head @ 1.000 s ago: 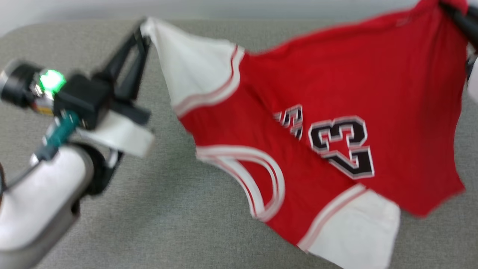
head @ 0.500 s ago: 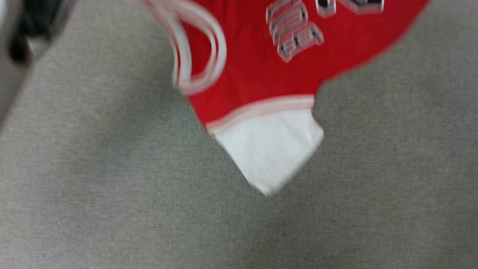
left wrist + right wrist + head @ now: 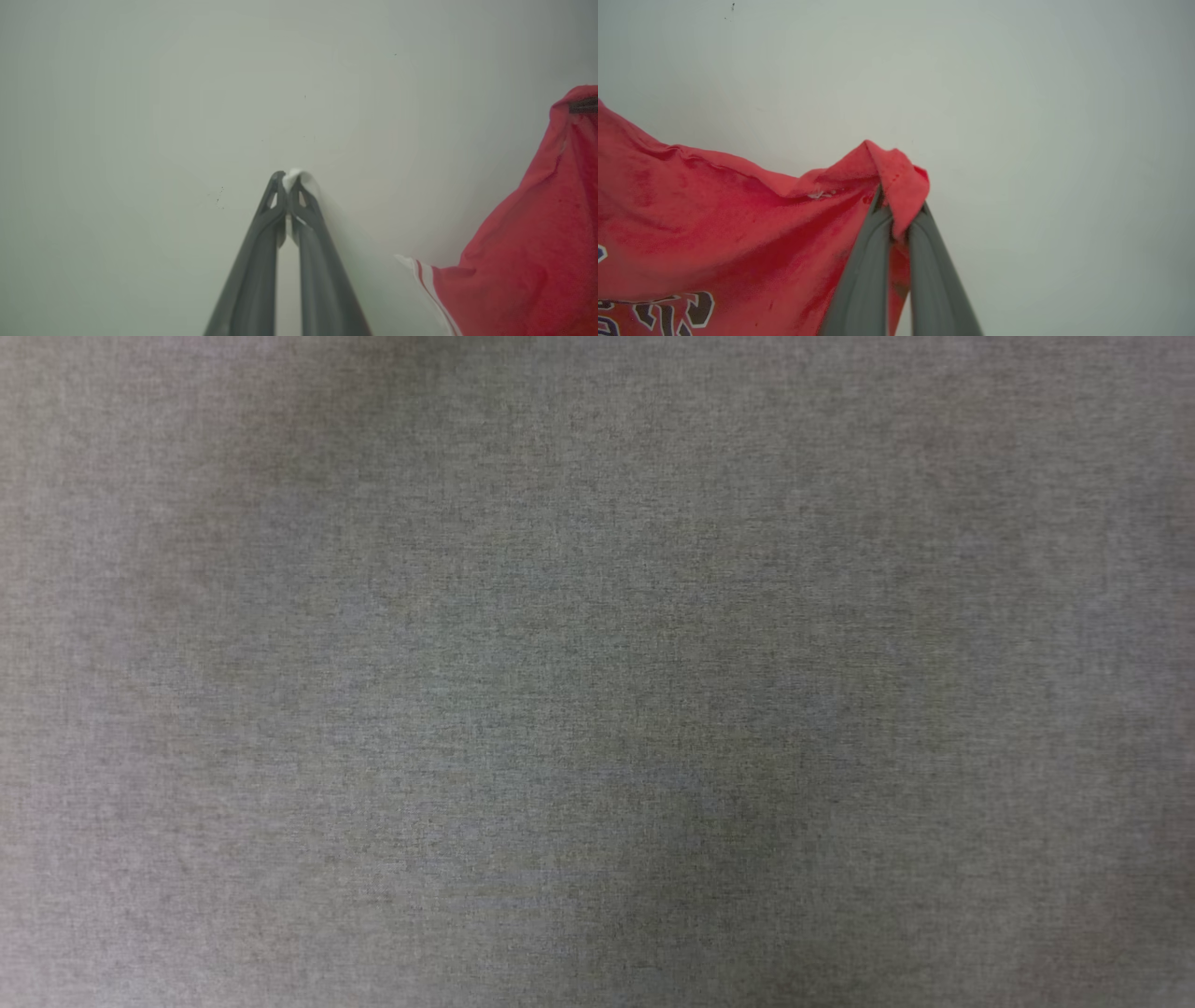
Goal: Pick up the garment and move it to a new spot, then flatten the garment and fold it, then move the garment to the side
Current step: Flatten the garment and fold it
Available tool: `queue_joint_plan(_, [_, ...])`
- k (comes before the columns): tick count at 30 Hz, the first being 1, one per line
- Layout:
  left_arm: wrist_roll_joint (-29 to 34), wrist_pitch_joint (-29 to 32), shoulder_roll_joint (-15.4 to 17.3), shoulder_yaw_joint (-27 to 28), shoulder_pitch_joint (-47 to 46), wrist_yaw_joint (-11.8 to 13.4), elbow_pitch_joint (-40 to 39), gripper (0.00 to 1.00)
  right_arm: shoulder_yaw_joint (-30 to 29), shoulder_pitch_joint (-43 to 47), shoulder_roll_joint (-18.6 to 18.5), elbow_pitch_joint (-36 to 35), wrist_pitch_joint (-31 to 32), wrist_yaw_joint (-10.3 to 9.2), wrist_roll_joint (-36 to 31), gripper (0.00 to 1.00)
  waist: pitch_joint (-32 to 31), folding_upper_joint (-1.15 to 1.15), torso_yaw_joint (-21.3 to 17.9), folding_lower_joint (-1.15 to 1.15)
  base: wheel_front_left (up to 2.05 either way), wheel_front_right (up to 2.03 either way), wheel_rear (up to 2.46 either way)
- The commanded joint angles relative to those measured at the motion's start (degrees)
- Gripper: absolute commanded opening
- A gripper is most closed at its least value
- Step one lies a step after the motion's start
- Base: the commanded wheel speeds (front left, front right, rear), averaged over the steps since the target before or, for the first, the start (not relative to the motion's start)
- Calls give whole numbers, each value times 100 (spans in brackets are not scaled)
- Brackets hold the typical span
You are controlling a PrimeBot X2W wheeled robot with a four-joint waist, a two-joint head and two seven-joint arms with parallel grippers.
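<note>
The garment (image 3: 714, 224) is a red T-shirt with white sleeves and dark lettering, hanging in the air between both arms. In the right wrist view my right gripper (image 3: 896, 205) is shut on a red corner of its hem, which folds over the fingertips. In the left wrist view my left gripper (image 3: 287, 182) is shut on a tip of white sleeve fabric. The garment (image 3: 528, 261) hangs at that view's right side, with a stripe-trimmed sleeve seam at the bottom. The far fingers of the right gripper pinch its top right corner.
The head view looks straight down on a grey woven fabric surface (image 3: 597, 672) with a soft shadow across it. Behind the raised grippers stands a plain pale wall (image 3: 187, 93).
The head camera has tilted down, so the garment and the left arm have slid up out of its picture. A shadow lies on the grey surface.
</note>
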Motion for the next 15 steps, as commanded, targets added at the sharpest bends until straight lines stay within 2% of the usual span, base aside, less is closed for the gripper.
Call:
queue_joint_plan(1, [4, -42, -37, -2, -91, -38, 113, 0, 16, -108, 59, 128, -75, -6, -10, 0, 43, 0, 22, -1, 0, 0, 0])
queue_joint_plan(5, [-51, -163, -192, -45, -230, -135, 531, 0, 179, -248, 262, 627, -338, -7, 6, 0, 117, 0, 52, -1, 0, 0, 0])
queue_joint_plan(15, [-242, -615, -207, -376, 1084, -336, 1140, 0, 1019, 891, 598, 1516, -994, -7, 332, 0, 82, 0, 62, -1, 0, 0, 0])
